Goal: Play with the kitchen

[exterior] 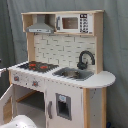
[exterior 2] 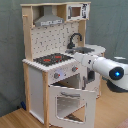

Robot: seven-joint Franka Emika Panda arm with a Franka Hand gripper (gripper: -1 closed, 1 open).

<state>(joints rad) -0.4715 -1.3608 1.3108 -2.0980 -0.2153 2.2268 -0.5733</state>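
Your arm is reaching toward the kitchen
Its oven door is hanging open; you cannot tell the gripper's state

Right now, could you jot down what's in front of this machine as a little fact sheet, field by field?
setting: toy kitchen against a grey curtain, wooden floor
stovetop: black with red burners
sink: beside the stovetop, black faucet behind it
oven door: open, swung out sideways, with a window
upper shelf: grey hood and toy microwave
robot arm: white, reaching toward the kitchen's front by the knobs
end effector: hidden behind the arm, state unclear
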